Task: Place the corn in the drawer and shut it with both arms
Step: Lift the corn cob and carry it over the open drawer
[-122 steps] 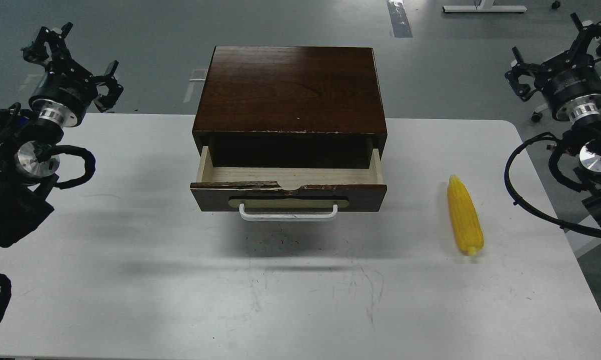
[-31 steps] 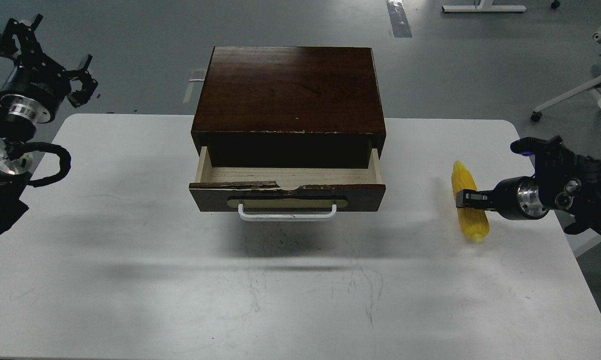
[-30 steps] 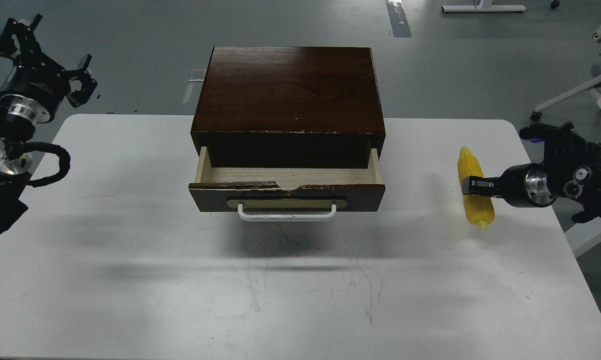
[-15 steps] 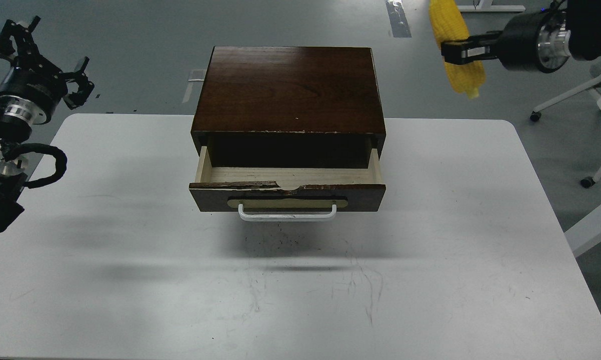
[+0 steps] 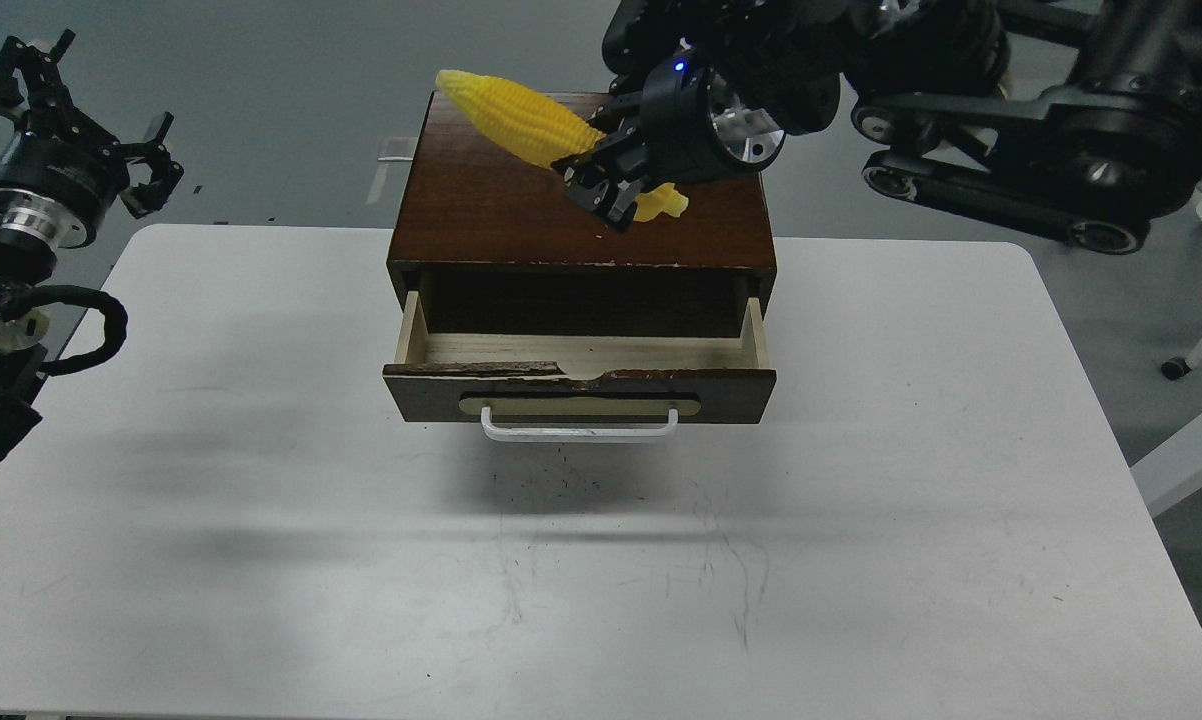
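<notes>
My right gripper [image 5: 601, 185] is shut on the yellow corn [image 5: 521, 120] and holds it in the air above the dark brown box [image 5: 501, 225], the cob tilted with its tip up and to the left. The drawer [image 5: 581, 382] stands pulled open below it, with its white bar handle [image 5: 579, 430] toward me and its pale wood inside showing, nothing in it. My left gripper [image 5: 56, 80] is raised at the far left, off the table's back corner, its fingers spread and empty.
The white table [image 5: 261, 500] carries only the box. The right arm's black links [image 5: 1021, 160] stretch across the upper right. A chair base [image 5: 1176, 365] stands on the grey floor at the right.
My right gripper has carried the corn from the upper right leftward to above the box, and the cob has turned from near upright to tilted. The left arm has barely moved.
</notes>
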